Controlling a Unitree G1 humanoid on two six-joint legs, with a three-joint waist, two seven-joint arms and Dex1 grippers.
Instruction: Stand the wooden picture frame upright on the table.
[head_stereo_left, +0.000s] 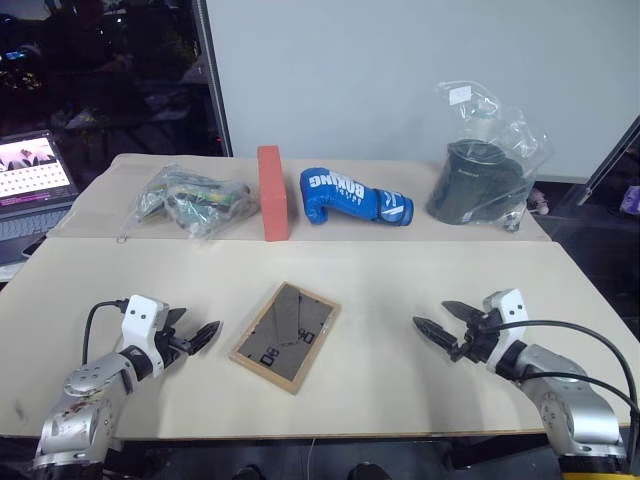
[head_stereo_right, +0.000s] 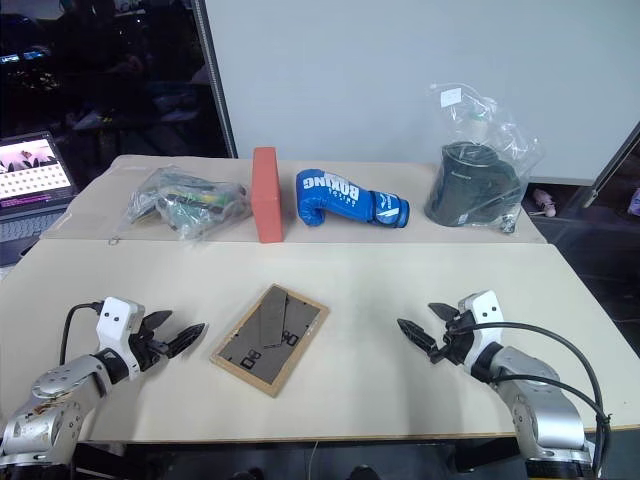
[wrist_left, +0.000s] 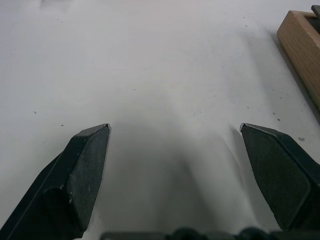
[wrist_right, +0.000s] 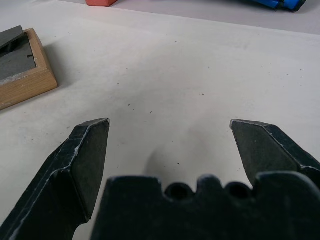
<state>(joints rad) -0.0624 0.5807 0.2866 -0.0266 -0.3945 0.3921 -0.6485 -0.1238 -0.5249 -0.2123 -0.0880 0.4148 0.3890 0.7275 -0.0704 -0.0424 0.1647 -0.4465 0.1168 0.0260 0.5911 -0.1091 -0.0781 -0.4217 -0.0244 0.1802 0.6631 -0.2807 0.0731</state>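
Observation:
The wooden picture frame (head_stereo_left: 285, 336) lies flat on the table (head_stereo_left: 400, 270) near its front edge, dark grey backing with black marks facing up. My left gripper (head_stereo_left: 202, 328) hovers just left of it, open, nothing between its fingers; the left wrist view shows a corner of the frame (wrist_left: 300, 40) ahead of the gripper (wrist_left: 175, 130). My right gripper (head_stereo_left: 430, 314) is open too, a hand's width right of the frame and pointing toward it. The right wrist view has the frame's light-wood edge (wrist_right: 25, 82) off to one side of the gripper (wrist_right: 170, 122).
Along the far half of the table stand a clear bag of small items (head_stereo_left: 192, 198), a red-orange block (head_stereo_left: 272, 193), a blue boxing glove (head_stereo_left: 355, 197) and a plastic bag holding a dark object (head_stereo_left: 480, 180). A laptop (head_stereo_left: 35, 175) sits off the table's left.

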